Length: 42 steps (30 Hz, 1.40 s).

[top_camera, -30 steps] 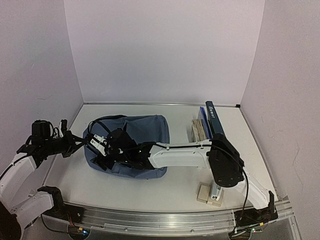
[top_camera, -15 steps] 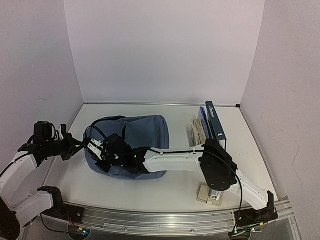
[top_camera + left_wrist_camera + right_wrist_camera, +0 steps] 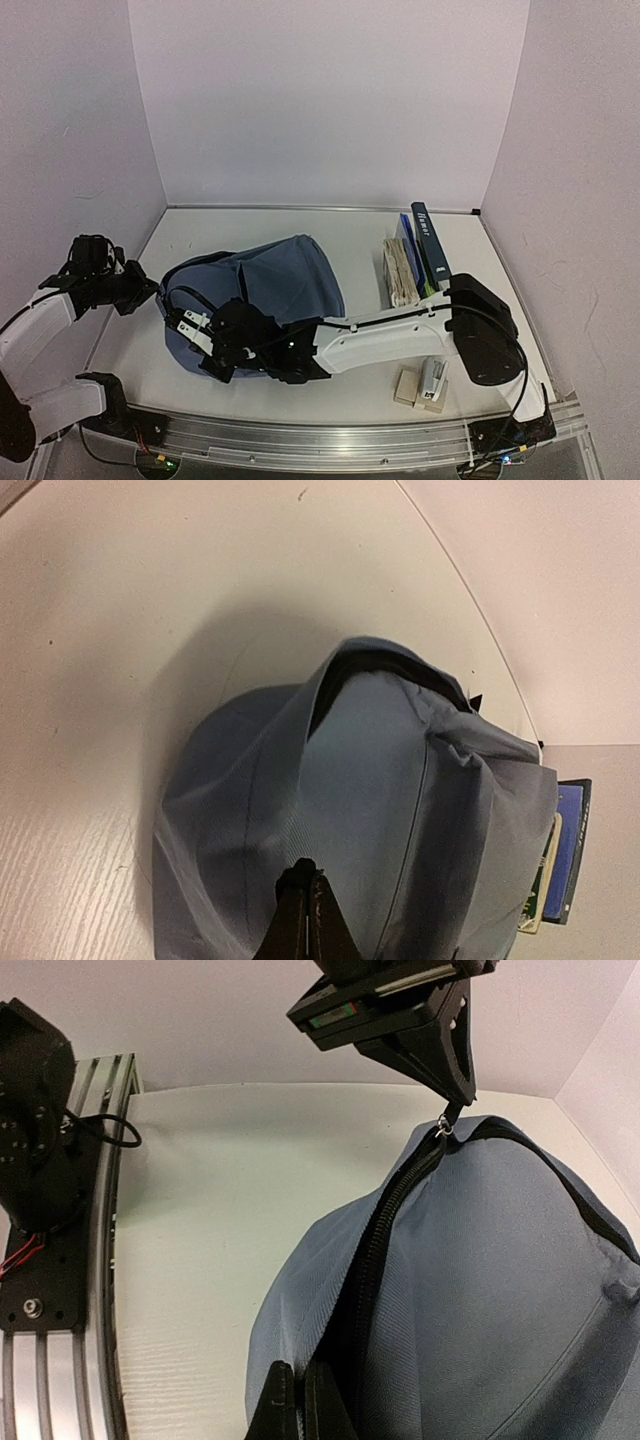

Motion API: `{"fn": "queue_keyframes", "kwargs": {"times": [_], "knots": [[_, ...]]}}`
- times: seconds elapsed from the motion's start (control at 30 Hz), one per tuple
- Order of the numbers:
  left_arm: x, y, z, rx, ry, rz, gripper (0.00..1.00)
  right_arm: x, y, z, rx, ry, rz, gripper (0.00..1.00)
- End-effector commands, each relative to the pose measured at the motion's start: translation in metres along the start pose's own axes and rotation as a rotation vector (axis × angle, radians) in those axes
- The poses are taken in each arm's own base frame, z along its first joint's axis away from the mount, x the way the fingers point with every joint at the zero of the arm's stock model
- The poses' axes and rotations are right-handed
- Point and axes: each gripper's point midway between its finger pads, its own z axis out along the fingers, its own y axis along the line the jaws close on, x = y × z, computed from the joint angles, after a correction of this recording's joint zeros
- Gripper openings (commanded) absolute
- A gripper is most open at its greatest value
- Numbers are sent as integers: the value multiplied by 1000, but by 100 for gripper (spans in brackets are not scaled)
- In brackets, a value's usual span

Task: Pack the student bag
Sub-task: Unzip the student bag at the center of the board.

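One soft, slate-blue student bag (image 3: 285, 285) is lying slumped on its side on the table (image 3: 230, 228), left of centre in the top view, with its zippered end toward the left. It is sagging like thin, light cloth, so I judge it will fold and slide rather than hold a shape. The firmest places to hold look like the zipper edge and the dark straps.

At the upper right of the right wrist view, the left gripper (image 3: 452, 1108) is pinching the zipper pull (image 3: 442, 1126), fingers pressed together. At the bottom of that view, the right gripper (image 3: 300, 1392) is clamping the fabric lip beside the dark zipper teeth, its jaws almost meeting.

Right of the bag in the top view, several books (image 3: 418, 258) are standing upright, near it but not touching. A few small pale items (image 3: 425, 385) are lying at the lower right, too small to name. The right arm is stretching across the bag's near side, between those items and the zippered end, and both grippers are occupied.
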Motion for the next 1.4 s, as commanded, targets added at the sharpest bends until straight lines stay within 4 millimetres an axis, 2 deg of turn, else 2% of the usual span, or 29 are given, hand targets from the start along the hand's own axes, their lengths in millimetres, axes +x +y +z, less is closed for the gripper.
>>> {"fn": "queue_keyframes", "kwargs": {"times": [0.0, 0.1, 0.3, 0.37, 0.47, 0.53, 0.57, 0.6, 0.7, 0.8, 0.9, 1.03, 1.17, 1.37], "knots": [[-39, -7, -13, -47, -162, 29, 0, -51, 12, -39, -14, -113, 49, 0], [-45, -4, -16, -71, -196, 37, 0, -55, 21, -49, -29, -121, 51, 0], [-55, -17, -16, -34, -227, 138, 0, -58, 52, -69, -130, -127, 42, 0], [-57, -22, -14, -18, -229, 164, 0, -53, 63, -74, -168, -119, 48, 0], [-52, -36, -13, 64, -204, 212, 0, -46, 65, -76, -170, -102, 83, 0], [-41, -50, -11, 160, -156, 250, 0, -46, 57, -73, -124, -100, 126, 3], [-32, -58, -12, 221, -119, 263, 0, -48, 51, -70, -89, -103, 142, 11], [-25, -62, -11, 264, -97, 272, 0, -49, 48, -69, -69, -104, 166, 25], [-7, -74, -13, 383, -25, 260, 0, -57, 35, -62, 7, -123, 231, 39], [2, -74, -18, 414, -10, 247, 0, -65, 27, -52, 62, -143, 260, 57], [7, -72, -24, 419, -19, 248, 0, -66, 19, -35, 112, -144, 267, 66], [12, -71, -28, 423, -4, 225, 0, -69, -7, -10, 176, -144, 293, 73], [18, -70, -30, 433, 9, 211, 0, -66, -31, 13, 194, -130, 333, 72], [22, -69, -34, 446, 16, 207, 0, -56, -42, 35, 178, -112, 342, 68]]}}
